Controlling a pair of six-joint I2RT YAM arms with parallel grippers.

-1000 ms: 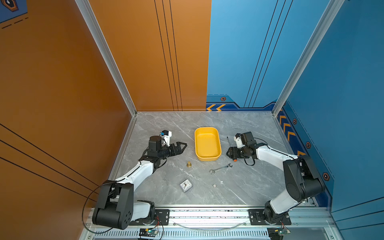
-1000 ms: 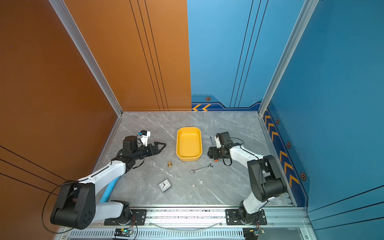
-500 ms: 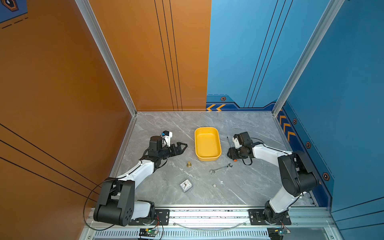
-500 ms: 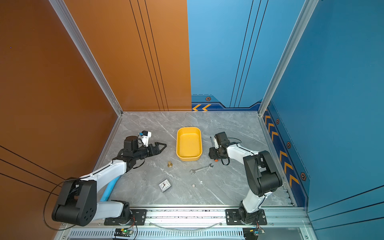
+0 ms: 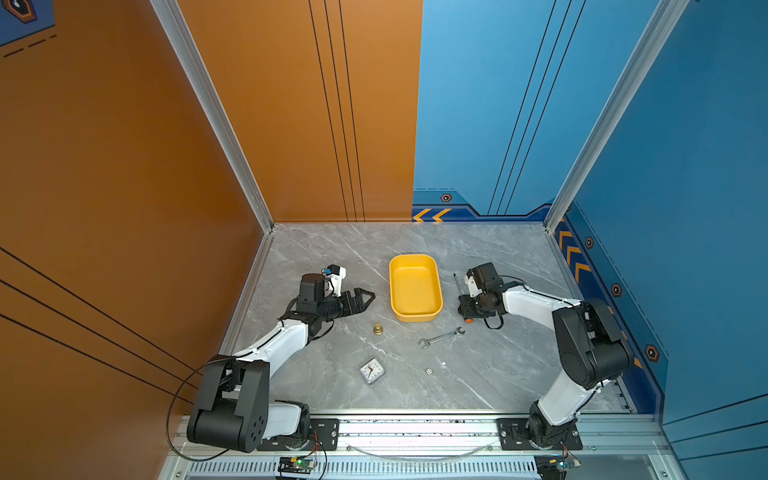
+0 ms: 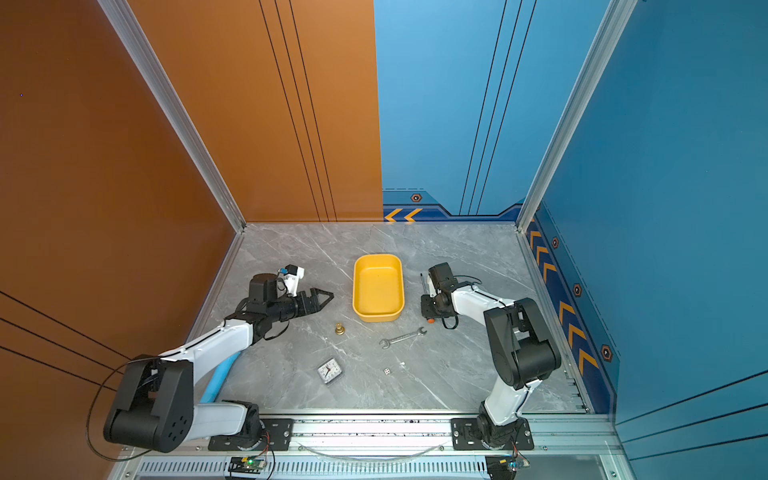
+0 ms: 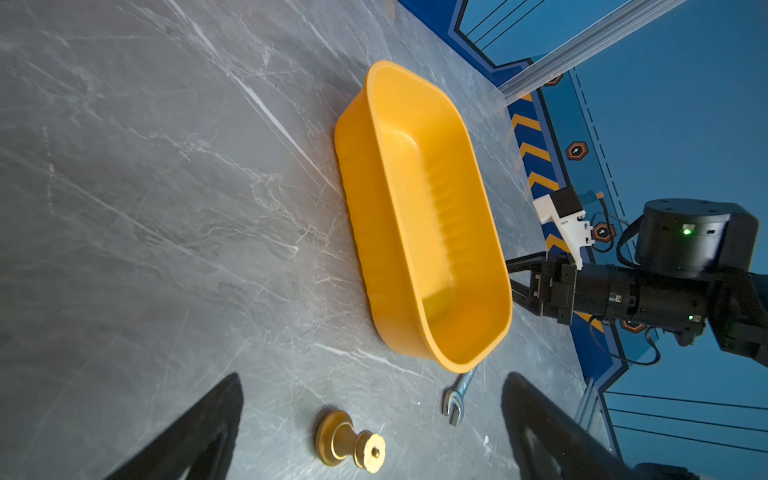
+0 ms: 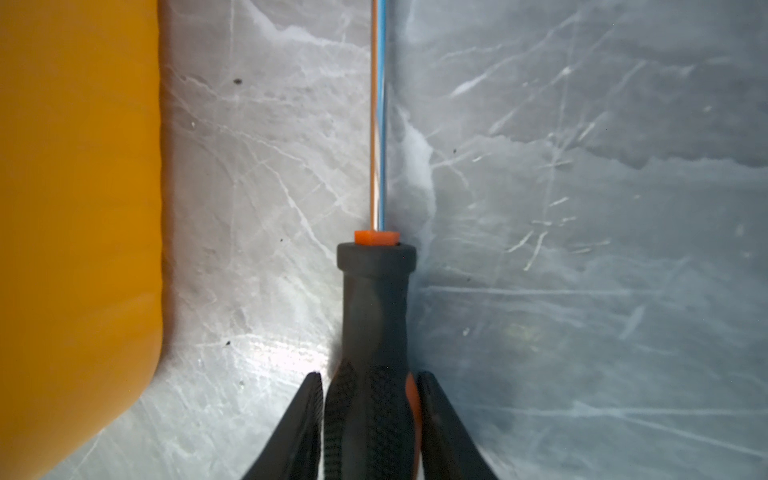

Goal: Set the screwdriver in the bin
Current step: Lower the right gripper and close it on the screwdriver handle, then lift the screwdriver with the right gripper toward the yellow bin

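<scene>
Yellow bin (image 5: 415, 287): sits mid-table, between the two arms.
Screwdriver (image 8: 376, 316): flat on the grey marbled tabletop (image 5: 498, 374), just beside the bin's right wall and parallel to it; shaft toward the back wall, orange butt toward the front rail.
Right arm: elbow raised near the right wall, forearm reaching left and low, wrist tipped down over the handle.
Right gripper (image 8: 370, 380): fingers pressed on both sides of the black handle, clamping it.
Left arm: stretched forward, forearm low, aimed at the bin.
Left gripper (image 7: 370, 386): fingers spread wide, holding nothing, short of the bin.
</scene>
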